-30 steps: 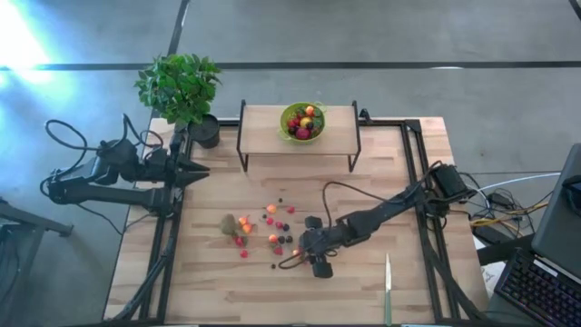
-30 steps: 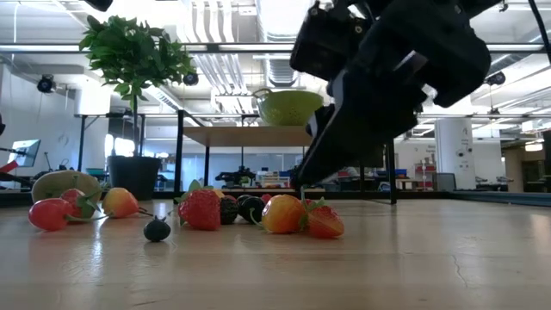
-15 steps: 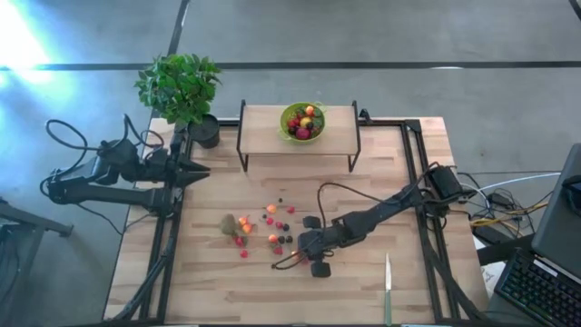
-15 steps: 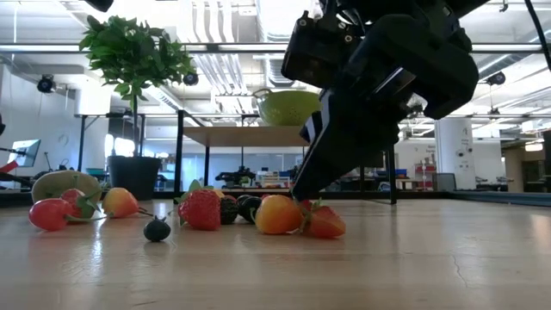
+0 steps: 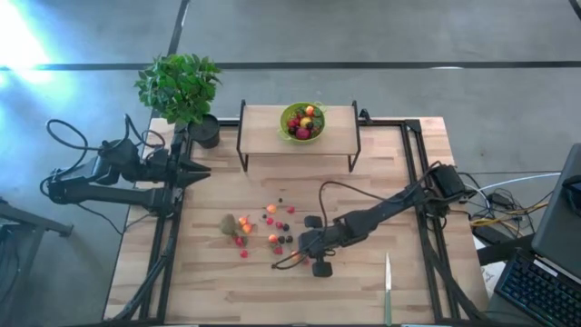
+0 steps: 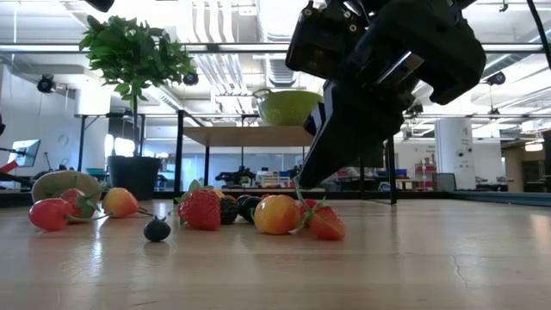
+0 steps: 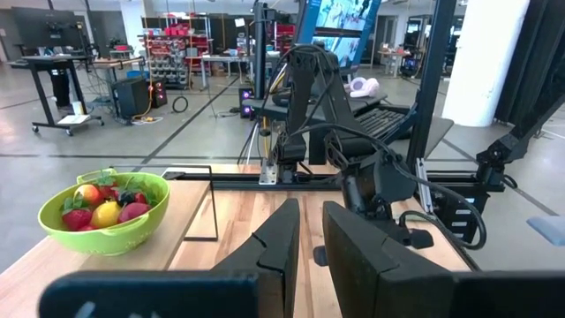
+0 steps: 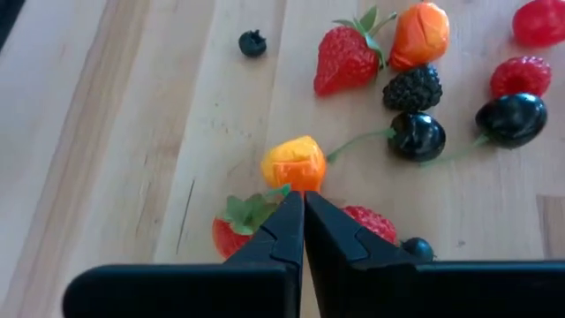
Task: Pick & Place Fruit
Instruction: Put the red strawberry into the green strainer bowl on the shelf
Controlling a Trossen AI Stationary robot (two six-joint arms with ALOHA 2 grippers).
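Small toy fruit lies scattered mid-table: an orange fruit, strawberries, dark cherries, a blackberry and a brown kiwi. My right gripper slants down into the near right of this cluster, shut. Its tips sit just near of the orange fruit, between two strawberries, against one's green leaves. My left gripper hangs level over the table's left edge, slightly open and holding nothing. More fruit fills the lime-green bowl. My right gripper has its shut fingertips at the green leaves of a strawberry, beside the orange fruit's near side. It slants down from the table's right. Whether a leaf is caught between them, or the orange fruit is touched, I cannot tell. All the scattered fruit lies on the table.
The bowl stands on a low black-framed wooden shelf at the table's far side. A potted plant is at the far left corner. A green-handled knife lies near the front right. Bare wood stretches along the near edge.
My right gripper has shut over the fruit, staying where it was beside the orange fruit. The fruit lies much as before.
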